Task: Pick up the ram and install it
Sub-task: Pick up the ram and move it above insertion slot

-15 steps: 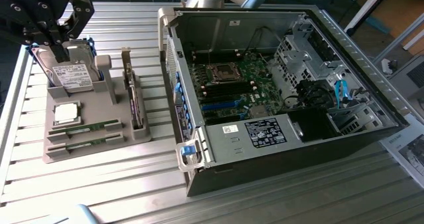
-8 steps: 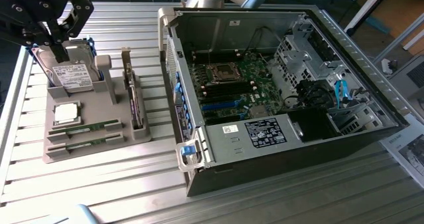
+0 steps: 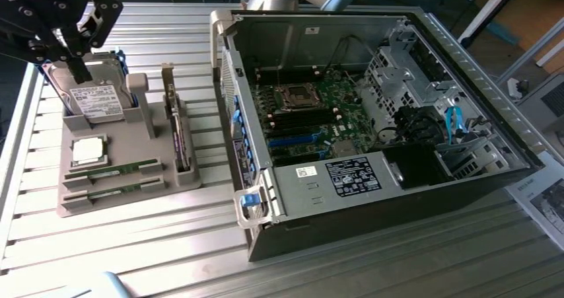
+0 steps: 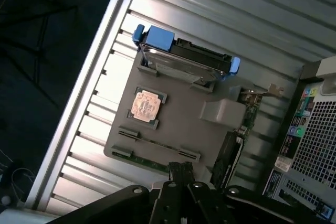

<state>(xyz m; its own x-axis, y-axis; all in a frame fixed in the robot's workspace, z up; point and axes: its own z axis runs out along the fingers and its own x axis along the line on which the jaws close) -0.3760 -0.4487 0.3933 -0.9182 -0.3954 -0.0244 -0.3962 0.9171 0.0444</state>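
Two ram sticks lie flat in slots at the front of a grey holder tray (image 3: 132, 149): one ram stick (image 3: 113, 172) (image 4: 157, 143) and a second (image 3: 115, 191) (image 4: 144, 161) beside it. My black gripper (image 3: 79, 70) (image 4: 181, 171) hangs shut and holds nothing. In the exterior view it is at the upper left, above the hard drive (image 3: 92, 100) at the tray's far end, well apart from the ram. In the wrist view the fingertips sit over the end of the nearer stick.
The tray also carries a square silver processor (image 3: 89, 150) (image 4: 146, 105) and an upright expansion card (image 3: 181, 136). An open computer case (image 3: 370, 113) lies at the exterior view's right, motherboard and memory slots (image 3: 304, 123) exposed. Ribbed metal table (image 3: 132, 245) all around.
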